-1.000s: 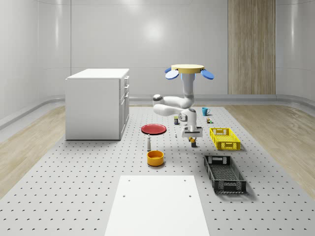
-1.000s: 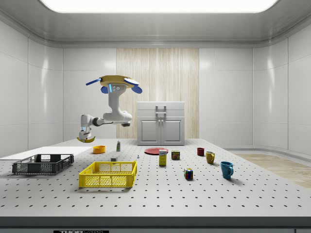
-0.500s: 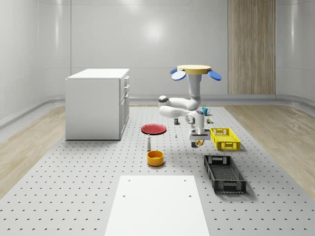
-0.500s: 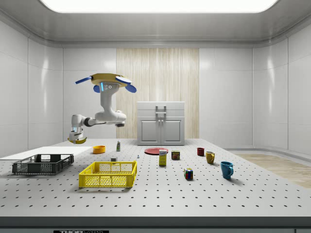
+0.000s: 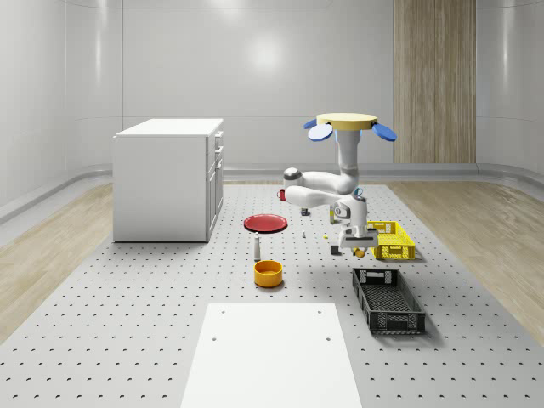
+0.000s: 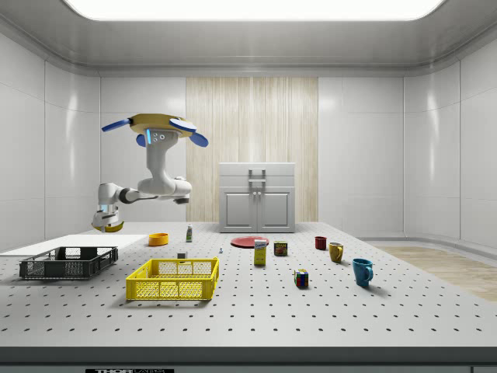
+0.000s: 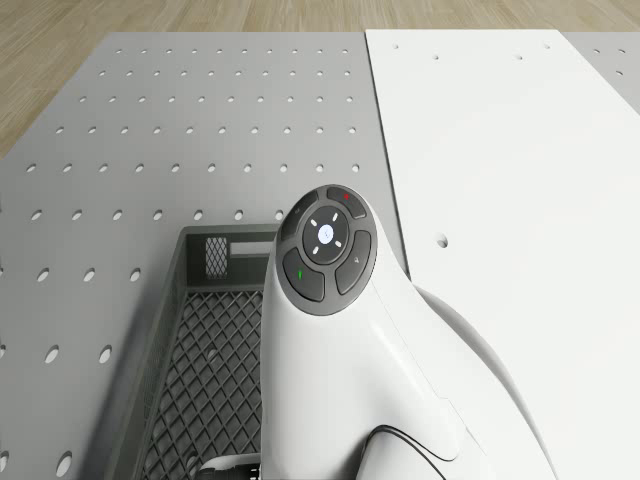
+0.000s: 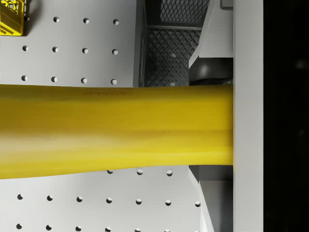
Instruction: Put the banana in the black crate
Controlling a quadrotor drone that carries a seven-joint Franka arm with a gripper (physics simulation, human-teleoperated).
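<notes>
The banana [image 8: 116,128] lies crosswise in the gripper [image 5: 355,250], clenched between the jaws and carried in the air above the perforated table [image 5: 127,340], just short of the far end of the black crate [image 5: 388,300]. In the wrist view the crate's mesh floor shows beyond the fruit; the drone view shows the arm [image 7: 350,350] over that same crate end. The drone [image 6: 151,127] hovers high over the table, near the black crate. There are two crates, one black and one yellow. The side view shows three mugs, red, blue [image 6: 362,271] and yellow [image 6: 335,251], which the whole-scene view partly hides behind the robot; it shows one orange bowl [image 5: 268,272] and one red plate [image 5: 266,223].
</notes>
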